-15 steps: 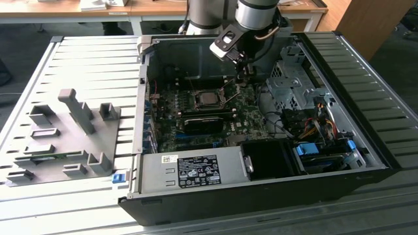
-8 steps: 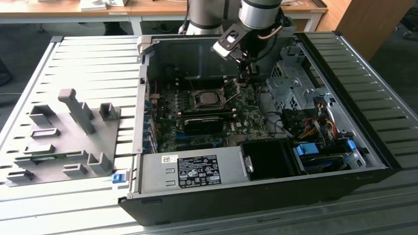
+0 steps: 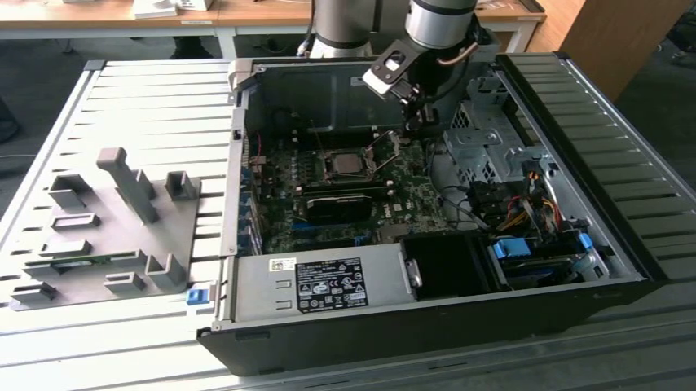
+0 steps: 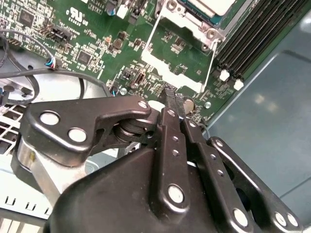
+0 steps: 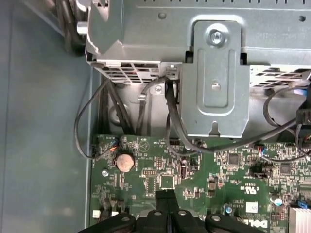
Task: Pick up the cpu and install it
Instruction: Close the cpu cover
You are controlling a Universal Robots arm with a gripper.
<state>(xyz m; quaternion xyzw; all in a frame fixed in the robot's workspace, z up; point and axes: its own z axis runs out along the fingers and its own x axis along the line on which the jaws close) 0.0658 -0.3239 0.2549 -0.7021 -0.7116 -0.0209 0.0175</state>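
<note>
The cpu (image 3: 345, 165) lies flat in the socket in the middle of the motherboard (image 3: 326, 228), silvery top up; in the second wrist view its corner (image 4: 214, 5) shows at the picture's edge. The socket's metal load plate (image 4: 177, 63) is swung open towards the exterior view's right of the chip. My gripper (image 3: 411, 132) hangs just beyond that plate, low over the board. Its black fingers are shut, tips together at the plate's free end (image 4: 176, 101), and nothing shows between them. In the first wrist view the closed fingers (image 5: 166, 206) point at the green board.
The open computer case (image 3: 234, 163) lies on a slatted table. A drive cage (image 3: 490, 134) and cable bundles (image 3: 522, 204) crowd the exterior view's right, and a power supply (image 3: 326, 281) sits in front. Memory slots (image 4: 248, 43) run beside the socket. A grey fixture (image 3: 109, 220) stands at the left.
</note>
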